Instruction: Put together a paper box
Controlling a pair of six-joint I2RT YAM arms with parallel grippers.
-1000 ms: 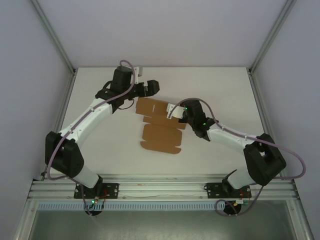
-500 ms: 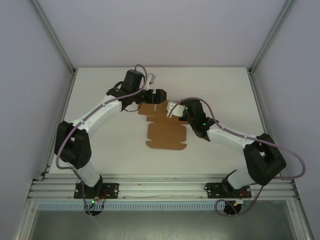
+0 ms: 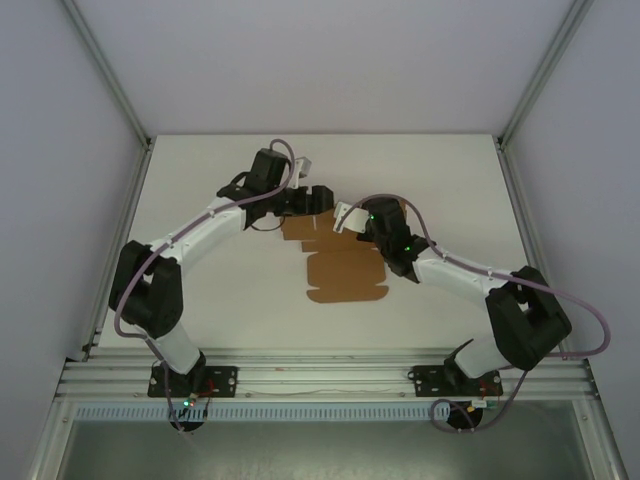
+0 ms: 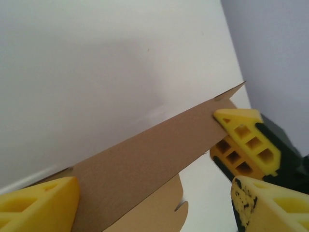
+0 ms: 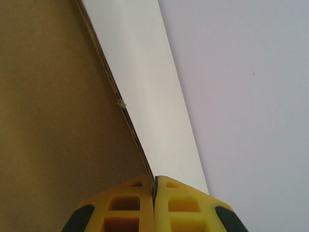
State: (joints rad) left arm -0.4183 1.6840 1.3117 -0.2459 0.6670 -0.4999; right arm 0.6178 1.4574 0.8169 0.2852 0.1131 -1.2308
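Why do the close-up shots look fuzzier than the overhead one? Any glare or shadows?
Top external: even, soft light, the paper box sharp, faint shadows on the table. Left wrist: the yellow fingers sit too near the lens and blur; a soft shadow falls across the table. Right wrist: the box's face is soft, its edge crisper; no glare.

I'm counting one paper box (image 3: 345,275) out there, just the single brown sheet, and it's held up above one white table (image 3: 200,185). I'm working with two arms (image 3: 200,230), one on each side, and that's giving me two grippers: my left gripper (image 3: 318,199) and my right gripper (image 3: 346,218). Each of them is showing two yellow fingers (image 4: 41,205), so I'm tallying four fingers in all.
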